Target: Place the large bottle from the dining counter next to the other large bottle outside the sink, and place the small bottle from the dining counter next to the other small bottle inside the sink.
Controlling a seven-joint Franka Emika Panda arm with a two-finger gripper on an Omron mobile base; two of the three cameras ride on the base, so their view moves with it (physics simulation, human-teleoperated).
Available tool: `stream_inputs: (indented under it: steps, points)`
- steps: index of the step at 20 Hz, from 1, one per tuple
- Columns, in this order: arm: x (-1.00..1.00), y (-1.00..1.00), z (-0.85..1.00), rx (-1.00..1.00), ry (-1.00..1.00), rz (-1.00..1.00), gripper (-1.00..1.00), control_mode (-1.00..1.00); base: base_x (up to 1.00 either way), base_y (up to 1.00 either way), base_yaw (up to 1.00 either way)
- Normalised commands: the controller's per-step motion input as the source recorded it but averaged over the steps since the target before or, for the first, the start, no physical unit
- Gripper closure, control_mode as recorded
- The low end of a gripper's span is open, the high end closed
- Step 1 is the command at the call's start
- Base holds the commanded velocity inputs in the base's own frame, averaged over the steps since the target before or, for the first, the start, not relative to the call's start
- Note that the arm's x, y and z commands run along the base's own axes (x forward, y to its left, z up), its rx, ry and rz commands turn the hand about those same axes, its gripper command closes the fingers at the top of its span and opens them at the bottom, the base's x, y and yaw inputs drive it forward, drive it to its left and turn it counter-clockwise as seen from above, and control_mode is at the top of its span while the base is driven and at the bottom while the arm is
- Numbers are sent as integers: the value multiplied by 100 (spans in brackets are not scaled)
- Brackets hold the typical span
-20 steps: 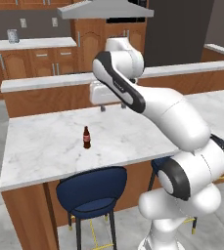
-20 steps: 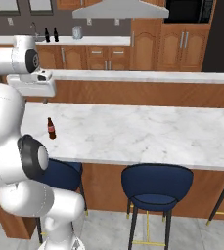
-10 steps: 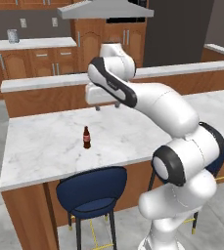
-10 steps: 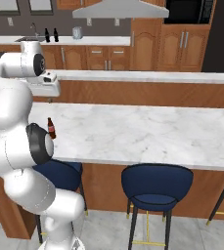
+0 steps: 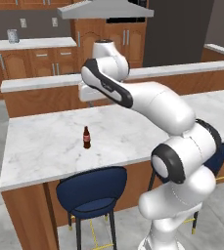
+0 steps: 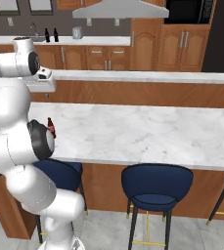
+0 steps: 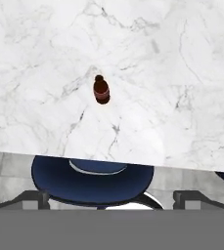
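Reaching: the arm (image 5: 147, 100) is folded over the bench (image 5: 45, 141), its hand high above the marble and pointing down at it, nothing grasped.
Step in hand: by my reading, the approach to the first pick-up, a bottle on the dining side; no bottle has been lifted.
Bottle: a small dark brown bottle (image 5: 86, 137) with a red label stands upright on the bench, towards the front edge and the left end, apart from everything else; from the hand's camera it sits near the middle of the marble (image 7: 101, 90), just beyond the edge above a blue stool (image 7: 91, 178).
Fingers: two dark tips (image 7: 28, 197) at the bottom corners of the hand's camera, spread wide and released, with only air between them.
Size of bottle: whether this is the large or the small one I cannot tell, as no second bottle on the bench is visible for comparison.
Far worktop: two dark bottles (image 6: 51, 35) stand beside a silver tap (image 6: 34, 30) on the back wall's worktop, well apart from the robot; the basin itself is too small to make out.
Next move: likely a move forward over the bottle, then a descent so the spread fingers pass either side of the bottle's body, then a squeeze and a lift; the bottle is narrow and tall, so a sideways nudge could tip it.
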Motion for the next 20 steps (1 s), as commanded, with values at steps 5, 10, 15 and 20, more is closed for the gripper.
stream_inputs:
  steps: [5,10,15,20]
  points:
    - [0,7,-1,0,-26,0,-100,-100,0,0,0]
    - [0,4,0,5,-23,0,-100,-100,0,0,0]
    - [-1,1,3,10,-2,0,-100,-100,0,0,0]
    - [0,0,0,7,15,0,-100,-100,0,0,0]
